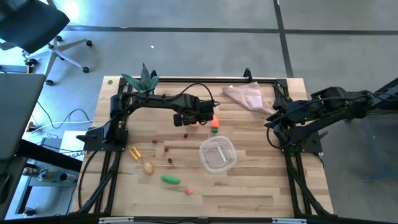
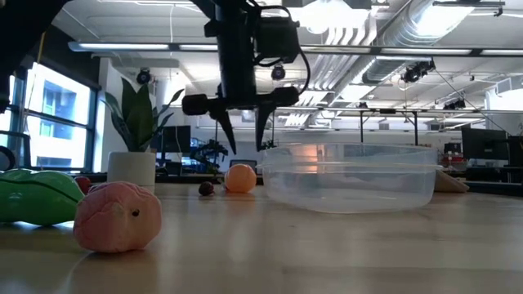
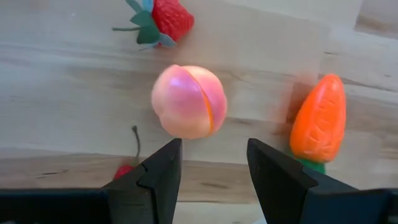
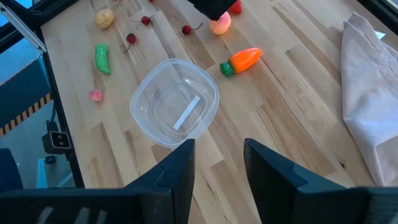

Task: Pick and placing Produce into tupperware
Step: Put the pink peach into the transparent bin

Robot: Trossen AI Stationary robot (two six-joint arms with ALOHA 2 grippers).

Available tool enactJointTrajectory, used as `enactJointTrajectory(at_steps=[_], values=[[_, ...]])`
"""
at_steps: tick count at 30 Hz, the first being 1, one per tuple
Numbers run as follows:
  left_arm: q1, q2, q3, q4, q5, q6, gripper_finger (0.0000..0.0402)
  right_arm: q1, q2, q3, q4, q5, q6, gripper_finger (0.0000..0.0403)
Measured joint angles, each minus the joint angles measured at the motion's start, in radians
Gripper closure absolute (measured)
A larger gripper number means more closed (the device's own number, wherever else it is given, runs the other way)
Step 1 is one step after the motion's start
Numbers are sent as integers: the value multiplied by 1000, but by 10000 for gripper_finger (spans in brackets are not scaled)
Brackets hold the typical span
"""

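My left gripper [image 3: 211, 169] is open and hangs over the table's middle [image 1: 198, 119], fingers pointing down in the low view [image 2: 243, 122]. Its fingers stand just short of a pink-orange round piece [image 3: 188, 101] that rests on the wood and touch nothing. An orange carrot [image 3: 319, 118] lies beside that piece, a strawberry [image 3: 165, 18] beyond it, and a dark-red cherry [image 3: 124, 169] close by. The clear tupperware [image 1: 217, 154] stands empty, nearer the table's near edge. My right gripper [image 4: 217, 162] is open and waits at the right side [image 1: 272, 121].
A yellow piece [image 1: 134, 152], a beige potato [image 1: 148, 167], a green pod [image 1: 170, 180], a small pink piece [image 1: 188, 191] and dark-red bits [image 1: 166, 148] lie left of the tub. The pinkish cloth [image 1: 245, 95] and the potted plant [image 1: 144, 79] sit by the far edge.
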Motion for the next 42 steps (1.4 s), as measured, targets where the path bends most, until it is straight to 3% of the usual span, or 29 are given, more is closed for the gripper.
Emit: enactJointTrajectory(at_steps=[8,20,26,42], values=[[0,0,-36,27,0,-16,214,0,0,0,0,0,0,272],[36,0,-52,41,21,9,94,0,0,0,0,0,0,272],[46,30,-53,52,35,27,57,0,0,0,0,0,0,272],[52,84,-50,73,53,36,75,0,0,0,0,0,0,272]])
